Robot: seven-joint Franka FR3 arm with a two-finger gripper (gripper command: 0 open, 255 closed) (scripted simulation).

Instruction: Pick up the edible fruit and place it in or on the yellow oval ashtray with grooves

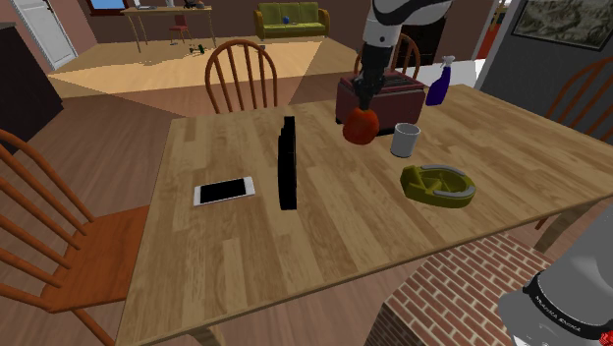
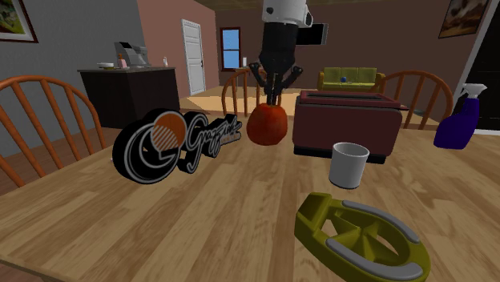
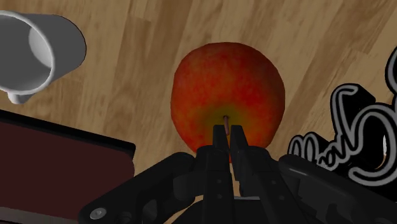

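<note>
The black gripper point(image 3: 228, 130) is pinched shut on the stem of a red apple point(image 3: 229, 89), which sits just beside a dark red box point(image 1: 403, 93) on the wooden table point(image 1: 236, 256). An olive-yellow grooved ashtray point(image 2: 311, 223) lies apart from the box, with a white mug point(image 1: 405, 140) between them.

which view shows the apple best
The wrist view: the round red-orange apple shows its top and stem, by the end effector. The shoulder view gives a distant upper side; the second exterior view, its side.
</note>
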